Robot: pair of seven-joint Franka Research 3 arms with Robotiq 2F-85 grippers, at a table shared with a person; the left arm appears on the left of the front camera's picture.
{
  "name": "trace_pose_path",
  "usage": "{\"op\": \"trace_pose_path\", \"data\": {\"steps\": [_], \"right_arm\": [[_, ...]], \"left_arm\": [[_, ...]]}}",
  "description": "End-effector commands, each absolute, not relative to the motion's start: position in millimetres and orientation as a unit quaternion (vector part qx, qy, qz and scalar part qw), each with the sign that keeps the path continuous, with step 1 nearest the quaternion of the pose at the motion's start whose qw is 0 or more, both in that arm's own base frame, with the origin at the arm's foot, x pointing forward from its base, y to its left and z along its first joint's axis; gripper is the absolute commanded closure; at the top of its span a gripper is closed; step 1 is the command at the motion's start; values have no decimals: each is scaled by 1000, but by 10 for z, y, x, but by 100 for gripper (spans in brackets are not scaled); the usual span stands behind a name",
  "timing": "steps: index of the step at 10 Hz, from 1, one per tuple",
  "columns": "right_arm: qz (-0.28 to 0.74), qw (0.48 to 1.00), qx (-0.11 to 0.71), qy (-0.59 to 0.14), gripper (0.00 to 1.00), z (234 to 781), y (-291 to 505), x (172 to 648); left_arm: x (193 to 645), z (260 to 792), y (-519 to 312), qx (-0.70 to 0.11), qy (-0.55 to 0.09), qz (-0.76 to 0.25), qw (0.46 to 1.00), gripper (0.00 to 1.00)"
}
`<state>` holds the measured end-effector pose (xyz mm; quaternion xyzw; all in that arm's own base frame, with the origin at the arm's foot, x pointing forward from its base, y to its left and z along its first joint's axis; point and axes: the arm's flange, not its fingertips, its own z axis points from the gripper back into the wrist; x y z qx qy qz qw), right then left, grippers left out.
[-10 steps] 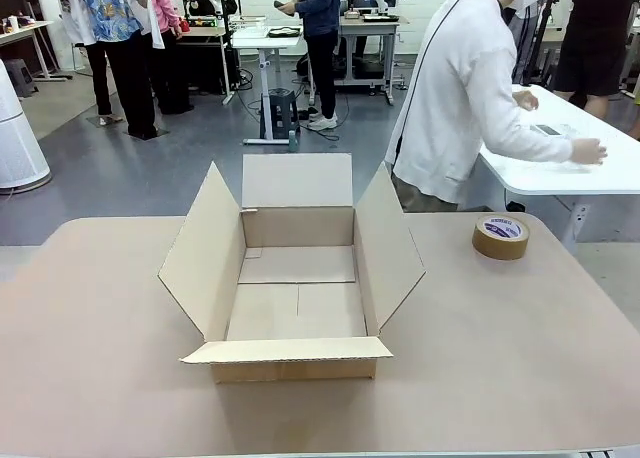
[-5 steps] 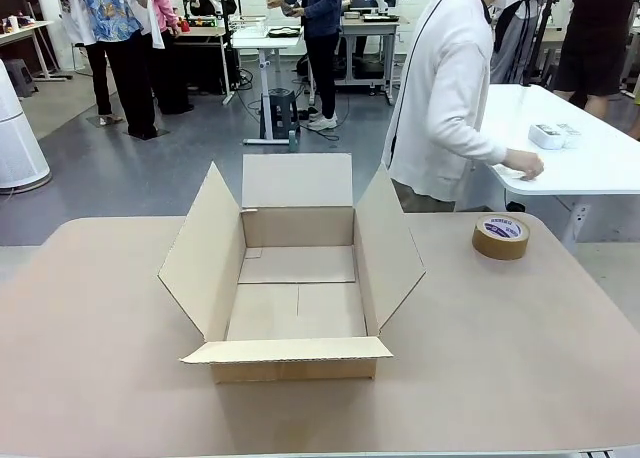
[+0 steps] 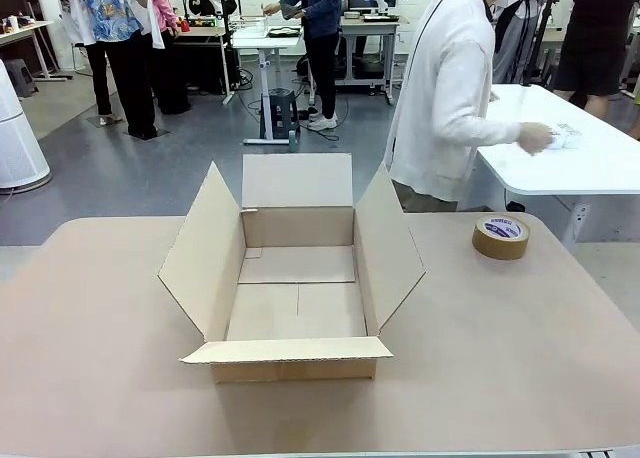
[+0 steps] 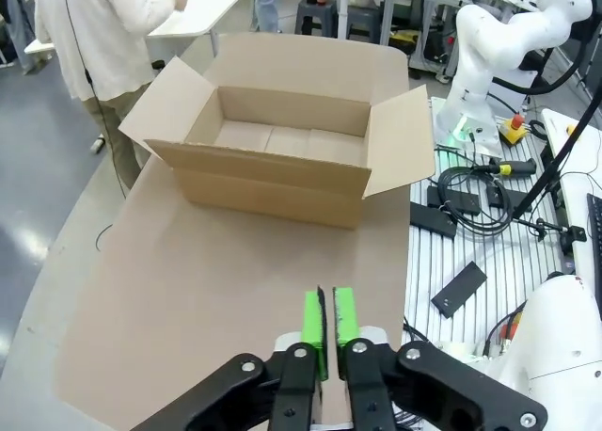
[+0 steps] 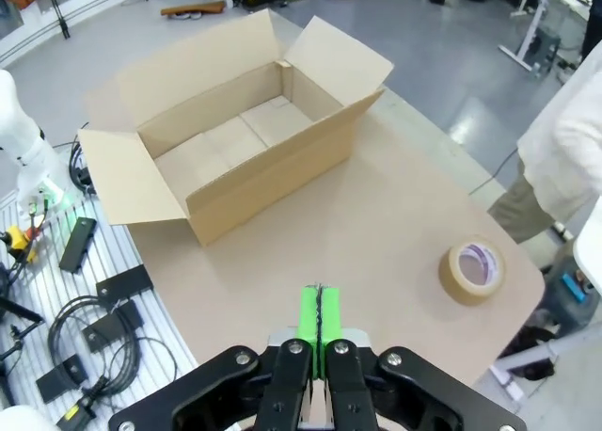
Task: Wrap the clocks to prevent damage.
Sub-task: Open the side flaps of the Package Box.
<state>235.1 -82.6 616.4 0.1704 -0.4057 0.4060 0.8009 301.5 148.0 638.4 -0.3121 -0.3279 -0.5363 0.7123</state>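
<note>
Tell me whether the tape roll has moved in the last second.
No. The tape roll keeps its place on the table, right of the open box.

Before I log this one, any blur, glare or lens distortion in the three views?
Front view: even light, carton sharp, person's hand at the white table motion-blurred. Left wrist view: wide-angle bowing of the brown table edge, left gripper crisp. Right wrist view: tape roll and right gripper in focus.
</note>
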Motion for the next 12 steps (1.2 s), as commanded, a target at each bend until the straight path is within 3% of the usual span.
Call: {"op": "trace_pose_path", "data": {"steps": [1,3,6,10,12], "right_arm": [[412,803,177,-393,100,6196,-840,2358],[403,810,177,-388,100,6204,-824,2382],[328,860,166,-353,100,6427,-553,2489],[259,926,97,-257,100,6990,853,2955],[194,952,80,-225,100,7147,1606,3222]], "left_arm": [[2973,6340,1497,-296,-324,-535,722,100],[3086,6439,1459,-280,-310,-536,733,100],[3146,6720,1100,-227,-254,-491,802,100],[3749,7582,-174,-128,-111,-428,888,100],[4106,7665,-960,-64,-53,-338,937,100]]}}
